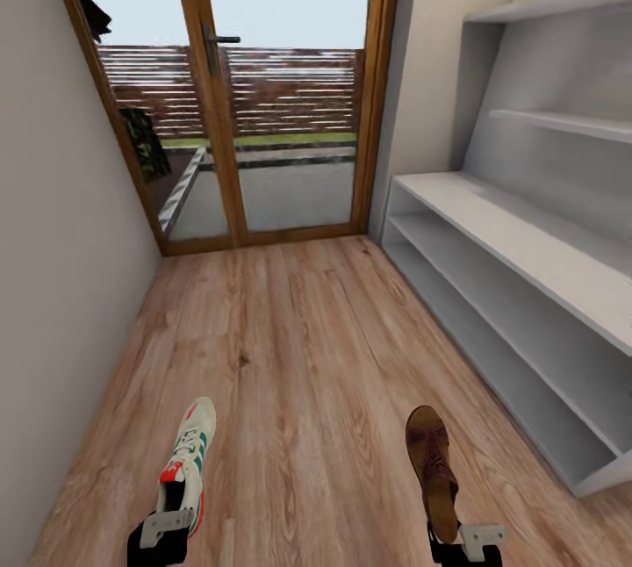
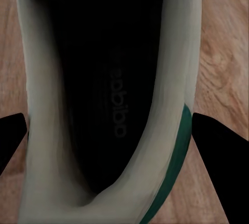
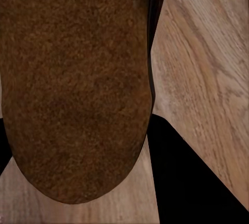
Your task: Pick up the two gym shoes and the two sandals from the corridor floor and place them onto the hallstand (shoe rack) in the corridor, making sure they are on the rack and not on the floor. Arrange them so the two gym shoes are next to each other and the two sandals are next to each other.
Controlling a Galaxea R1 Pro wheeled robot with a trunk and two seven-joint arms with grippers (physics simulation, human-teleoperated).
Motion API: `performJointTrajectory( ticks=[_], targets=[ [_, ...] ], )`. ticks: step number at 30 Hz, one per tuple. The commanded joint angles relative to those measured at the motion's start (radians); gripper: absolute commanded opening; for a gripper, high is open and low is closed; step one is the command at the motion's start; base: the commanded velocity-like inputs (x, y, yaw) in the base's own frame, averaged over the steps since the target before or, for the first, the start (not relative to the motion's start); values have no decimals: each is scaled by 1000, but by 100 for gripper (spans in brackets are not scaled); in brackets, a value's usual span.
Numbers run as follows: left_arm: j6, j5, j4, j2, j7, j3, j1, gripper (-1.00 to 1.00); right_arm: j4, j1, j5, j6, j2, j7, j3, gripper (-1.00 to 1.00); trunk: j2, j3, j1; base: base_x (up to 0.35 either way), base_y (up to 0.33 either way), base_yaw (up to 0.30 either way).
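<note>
Closest to me, at the bottom edge of the head view, my left gripper (image 1: 167, 530) pinches the heel of a gym shoe (image 1: 188, 462), toe pointing up the frame. In the left wrist view its dark insole and pale collar sit between my two black fingers (image 2: 220, 146), which press its sides. At lower right my right gripper (image 1: 470, 541) has hold of a sandal (image 1: 432, 470) by its heel; the right wrist view shows the brown footbed (image 3: 72, 78) with a black finger (image 3: 187, 177) against its edge, so I judge it clamped.

Both shoes hang above the corridor floor (image 1: 298, 348). The hallstand (image 1: 527, 260) runs along the right side of the frame, its bench top and low shelves bare as far as I can see.

To do this well, I should turn toward the rack, keep both grips firm, and set each shoe well back from the shelf edge. I would leave room beside each for its partner.
</note>
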Motion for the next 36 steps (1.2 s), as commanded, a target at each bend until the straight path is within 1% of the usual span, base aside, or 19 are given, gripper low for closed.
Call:
performJointTrajectory(
  ticks=[1, 36],
  targets=[
    [-1, 11, 1, 0, -12, 3, 0, -100, 0, -1, 7, -3, 1, 0, -5, -100, 0, -1, 0, 282, 235, -261],
    [-1, 11, 1, 0, -12, 3, 0, -100, 0, -1, 5, -2, 1, 1, -5, -100, 0, -1, 0, 282, 235, -263]
  ],
)
